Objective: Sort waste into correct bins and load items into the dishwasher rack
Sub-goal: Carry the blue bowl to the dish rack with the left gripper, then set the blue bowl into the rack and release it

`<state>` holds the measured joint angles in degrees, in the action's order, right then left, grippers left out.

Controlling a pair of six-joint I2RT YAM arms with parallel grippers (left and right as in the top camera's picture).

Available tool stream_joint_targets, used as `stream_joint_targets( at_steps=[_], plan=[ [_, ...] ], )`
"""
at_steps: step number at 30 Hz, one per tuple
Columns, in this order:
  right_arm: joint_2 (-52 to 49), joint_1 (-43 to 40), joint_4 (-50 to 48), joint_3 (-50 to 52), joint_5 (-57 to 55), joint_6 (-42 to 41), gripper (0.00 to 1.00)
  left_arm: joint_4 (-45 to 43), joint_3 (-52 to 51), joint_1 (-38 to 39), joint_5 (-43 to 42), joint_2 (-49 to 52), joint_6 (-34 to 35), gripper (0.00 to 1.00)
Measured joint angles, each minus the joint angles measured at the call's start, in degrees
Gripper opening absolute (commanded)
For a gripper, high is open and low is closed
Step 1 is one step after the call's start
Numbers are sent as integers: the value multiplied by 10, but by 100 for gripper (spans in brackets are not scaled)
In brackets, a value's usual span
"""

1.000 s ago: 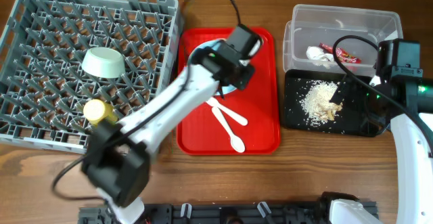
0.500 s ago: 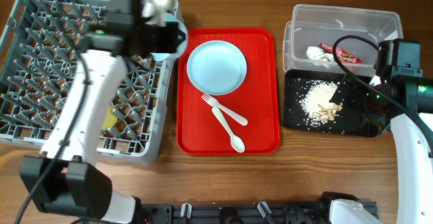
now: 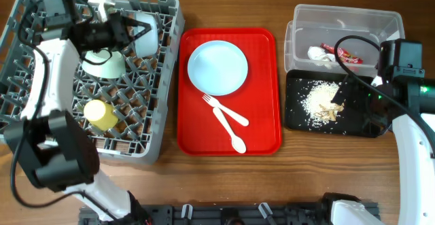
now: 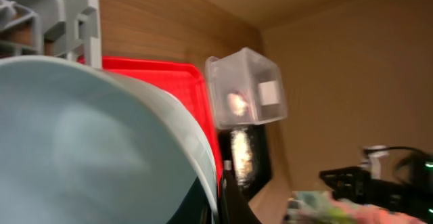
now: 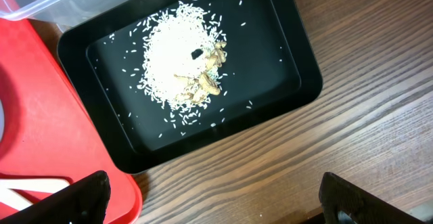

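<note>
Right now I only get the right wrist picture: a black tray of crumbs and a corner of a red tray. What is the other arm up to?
Observer: The left claw is shut on a pale blue bowl, holding it at the far side of the grey dishwasher rack.
Visitor: Is anything in that rack already?
Observer: Yes, a yellow-green cup sits among the pegs, nearer the robot.
Visitor: And what is left to load?
Observer: On the red tray lies a pale blue plate, with a white fork and spoon beside it.
</note>
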<state>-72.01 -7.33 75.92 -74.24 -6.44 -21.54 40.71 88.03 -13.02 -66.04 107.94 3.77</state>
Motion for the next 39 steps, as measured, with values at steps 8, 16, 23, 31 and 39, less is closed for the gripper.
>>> stream_joint_targets(
  at_steps=[8, 16, 23, 31, 39],
  plan=[
    [0, 0, 0, 0, 0, 0, 100, -7, 0, -33, -87, 73, 0, 6],
    [0, 0, 2, 0, 0, 0, 100, 2, 0, -68, -73, 81, -1, 65],
    [0, 0, 2, 0, 0, 0, 100, 33, 0, -109, -55, 86, 2, 100],
    [0, 0, 2, 0, 0, 0, 100, 61, 1, -120, -45, 70, -12, 100],
    [0, 0, 2, 0, 0, 0, 100, 86, 0, -71, 10, -58, -22, 100]
  ],
)
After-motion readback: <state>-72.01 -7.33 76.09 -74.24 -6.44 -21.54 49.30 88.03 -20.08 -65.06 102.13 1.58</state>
